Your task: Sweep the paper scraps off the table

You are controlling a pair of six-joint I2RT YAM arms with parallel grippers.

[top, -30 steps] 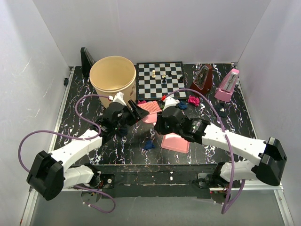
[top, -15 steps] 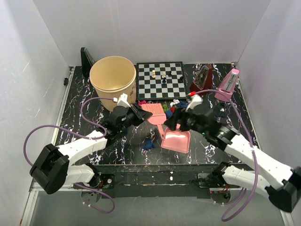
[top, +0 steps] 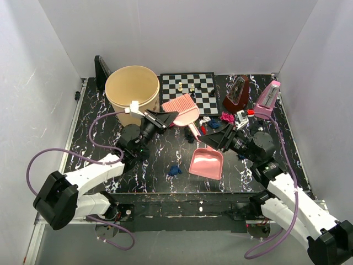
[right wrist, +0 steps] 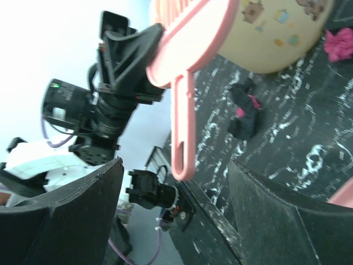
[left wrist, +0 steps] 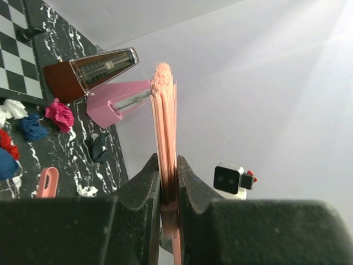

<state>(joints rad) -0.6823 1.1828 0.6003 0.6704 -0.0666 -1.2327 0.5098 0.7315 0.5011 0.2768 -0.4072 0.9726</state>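
My left gripper [top: 167, 117] is shut on a pink hand brush [top: 183, 110], held in the air in front of the chessboard with its handle pointing down towards the dustpan. In the left wrist view the jaws clamp the brush's bristle base [left wrist: 167, 182] edge-on. Paper scraps lie on the black table [top: 105, 160]: magenta [top: 226, 117], blue [top: 214, 124], red [top: 203, 130], and one dark blue [top: 175, 170] near the front. My right gripper [top: 224, 139] is open and empty, just right of the brush handle [right wrist: 182, 121]. Its fingers [right wrist: 71, 221] stand wide apart.
A pink dustpan [top: 207, 162] lies on the table in front of the scraps. A cream bucket [top: 132, 91] stands at the back left, and beside it a chessboard [top: 187, 91] with pieces. A brown metronome [top: 238, 94] and a pink one [top: 266, 100] stand at the back right.
The right gripper has opened, let go of the brush and drawn back to the right. The left gripper closed on the brush and raised it towards the chessboard.
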